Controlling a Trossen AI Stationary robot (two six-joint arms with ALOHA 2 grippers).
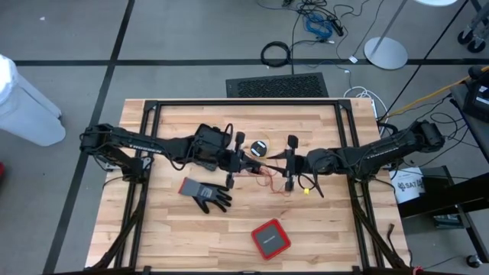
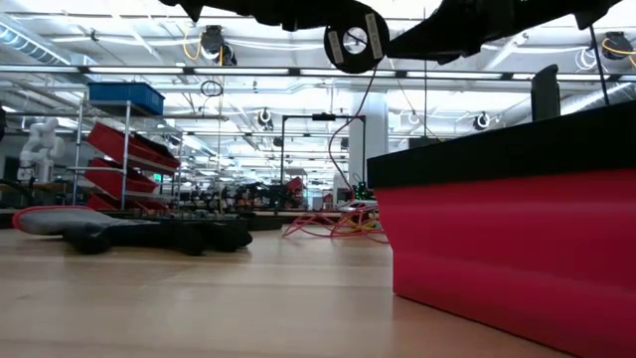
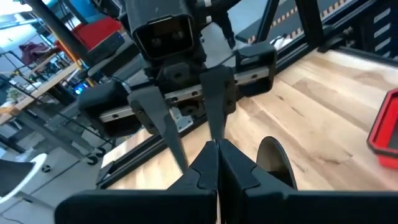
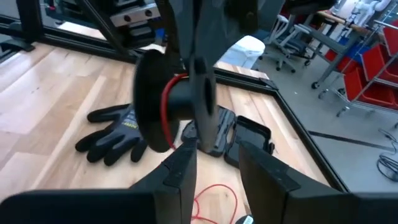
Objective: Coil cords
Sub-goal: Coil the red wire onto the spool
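I've got the L gripper [image 1: 243, 155] clamped shut on a small black spool [image 4: 177, 99] above mid-worktop [image 1: 176, 229]; red cord [image 1: 269, 177] trails from it down to the wood; R gripper [image 1: 291, 163] faces it close by, fingers part-open, holding nothing; spool axis runs across the line between the grippers; R arm's nearer the loose cord.

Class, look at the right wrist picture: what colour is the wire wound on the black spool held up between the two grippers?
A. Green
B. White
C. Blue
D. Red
D: in the right wrist view a red wire wraps the hub of the black spool, and more of it trails down onto the wooden table.
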